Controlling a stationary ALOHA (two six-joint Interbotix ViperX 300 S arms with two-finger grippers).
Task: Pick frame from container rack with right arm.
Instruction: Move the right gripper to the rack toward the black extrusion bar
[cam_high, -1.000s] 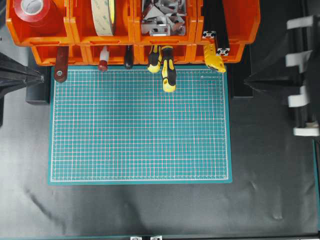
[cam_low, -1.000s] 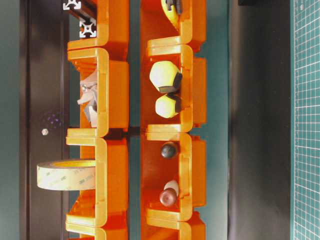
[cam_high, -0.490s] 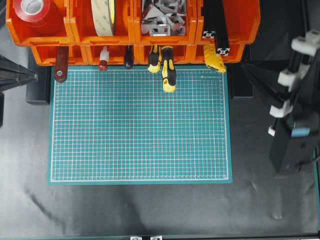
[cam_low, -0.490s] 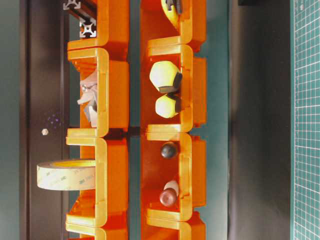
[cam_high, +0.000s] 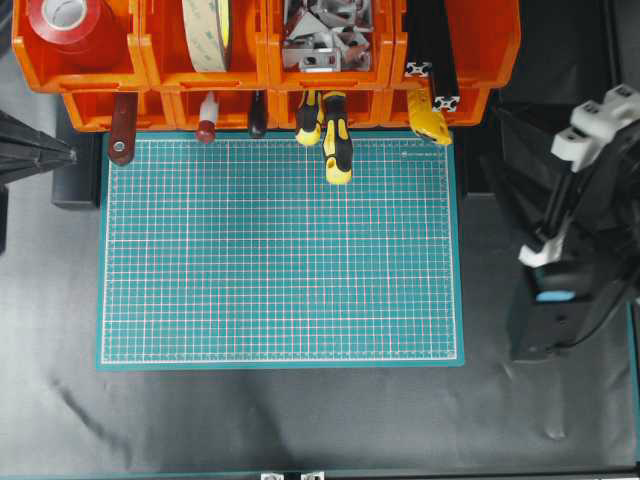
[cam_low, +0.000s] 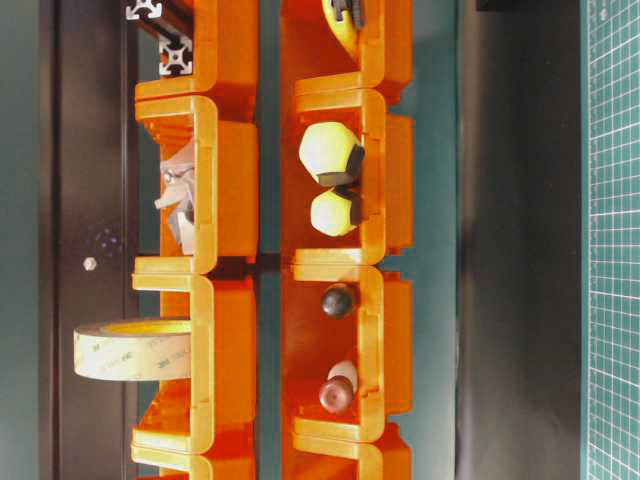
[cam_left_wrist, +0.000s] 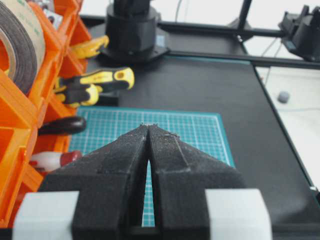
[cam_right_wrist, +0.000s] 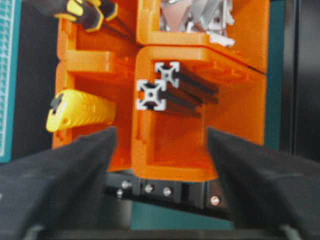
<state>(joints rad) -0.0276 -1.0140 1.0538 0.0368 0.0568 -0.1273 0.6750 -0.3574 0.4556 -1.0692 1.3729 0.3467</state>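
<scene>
Overhead exterior shows you the whole layout: the container rack (cam_high: 265, 60) runs along the top of the green mat (cam_high: 280, 250), and two frame bars (cam_high: 430, 85) lie in its top-right bin, pale ends facing the mat. The right arm (cam_high: 570, 250) stands off the mat's right edge on the dark worktop (cam_high: 300, 420), its fingertips close to the rack's right end; its open claw can be seen there. Two yellow-and-black screwdrivers (cam_high: 335, 140) hang over the mat edge. Table-level exterior gives you bin fronts only: the two bar ends (cam_low: 160, 35) at top left and one tape roll (cam_low: 130, 348). Left wrist view shows you the left claw (cam_left_wrist: 149, 131) pressed together off the mat's left edge. Right wrist view shows the right claw (cam_right_wrist: 160, 150) spread wide, facing the two cross-shaped ends (cam_right_wrist: 159, 85), with a yellow knife (cam_right_wrist: 80, 110) beside them.
</scene>
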